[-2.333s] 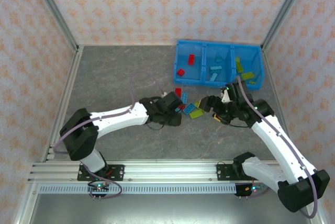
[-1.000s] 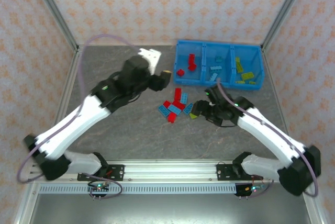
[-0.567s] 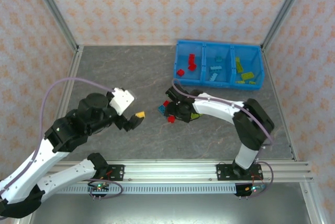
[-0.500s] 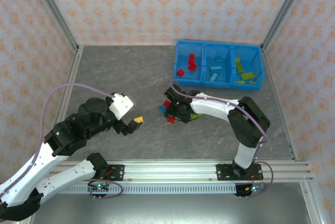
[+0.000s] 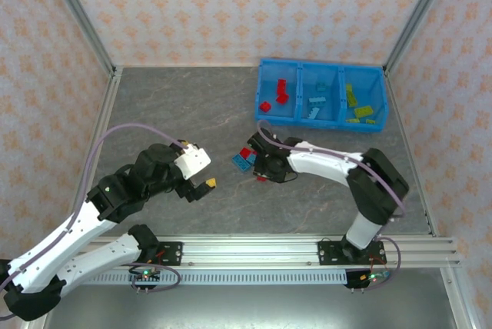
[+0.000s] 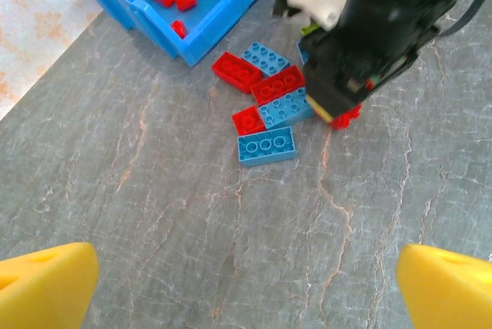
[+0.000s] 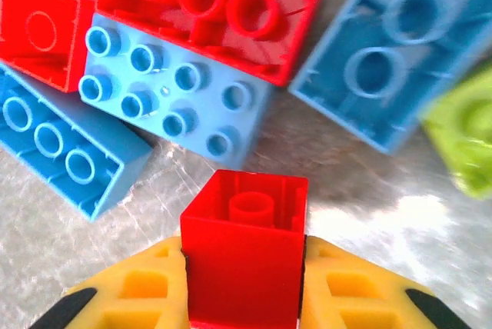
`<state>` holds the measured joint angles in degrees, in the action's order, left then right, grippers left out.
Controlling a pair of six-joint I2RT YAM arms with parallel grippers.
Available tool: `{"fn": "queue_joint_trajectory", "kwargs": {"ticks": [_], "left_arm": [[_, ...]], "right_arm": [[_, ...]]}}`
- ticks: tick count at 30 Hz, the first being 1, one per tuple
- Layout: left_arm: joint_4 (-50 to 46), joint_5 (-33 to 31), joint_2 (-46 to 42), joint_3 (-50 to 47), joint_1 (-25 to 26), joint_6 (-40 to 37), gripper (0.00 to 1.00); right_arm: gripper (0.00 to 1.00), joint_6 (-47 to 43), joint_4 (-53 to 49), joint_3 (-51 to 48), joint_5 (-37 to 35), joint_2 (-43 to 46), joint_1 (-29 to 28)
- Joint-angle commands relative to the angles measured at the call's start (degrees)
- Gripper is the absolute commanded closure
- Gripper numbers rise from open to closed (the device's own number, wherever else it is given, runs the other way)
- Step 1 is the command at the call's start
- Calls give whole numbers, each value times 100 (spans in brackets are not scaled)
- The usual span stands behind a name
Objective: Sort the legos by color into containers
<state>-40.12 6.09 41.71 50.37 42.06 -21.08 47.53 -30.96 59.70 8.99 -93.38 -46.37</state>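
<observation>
The blue bin (image 5: 260, 83) at the back right has red legos (image 5: 278, 92) in its left compartment, light blue legos (image 5: 315, 103) in the middle one and lime green legos (image 5: 358, 106) in the right one. A small pile of loose legos (image 5: 244, 158) lies in front of it, red and light blue (image 6: 265, 106). My right gripper (image 5: 265, 169) stands low over this pile, shut on a small red brick (image 7: 244, 244) between its yellow fingers (image 7: 131, 298). My left gripper (image 5: 206, 184) hovers to the left, open and holding nothing (image 6: 246, 298).
Right under the held brick lie a studded light blue brick (image 7: 173, 87), a red brick (image 7: 207, 6), two more blue ones (image 7: 400, 52) and a lime green brick (image 7: 461, 137). Bare grey table (image 5: 169, 114) stretches left of the bin. Patterned walls enclose the cell.
The left arm has drawn back from beside the bin to the near left. The right gripper has moved left onto the pile and stays low there.
</observation>
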Motion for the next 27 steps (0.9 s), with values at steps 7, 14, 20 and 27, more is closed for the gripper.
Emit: {"fn": "queue_joint_trajectory", "kwargs": {"ticks": [7, 14, 20, 27], "left_arm": [[531, 92, -137, -228, -290, 7, 0], [562, 102, -169, -279, -366, 182, 0], [617, -452, -207, -192, -392, 1097, 0], [5, -414, 675, 845, -392, 3934, 0]], "right_arm": [[80, -1890, 72, 738, -2460, 1528, 553], [78, -3081, -360, 3356, -1919, -1076, 1590], [63, -3058, -1196, 5563, -1892, -2968, 1854], [41, -2938, -1781, 6217, -1750, -2998, 1903]]}}
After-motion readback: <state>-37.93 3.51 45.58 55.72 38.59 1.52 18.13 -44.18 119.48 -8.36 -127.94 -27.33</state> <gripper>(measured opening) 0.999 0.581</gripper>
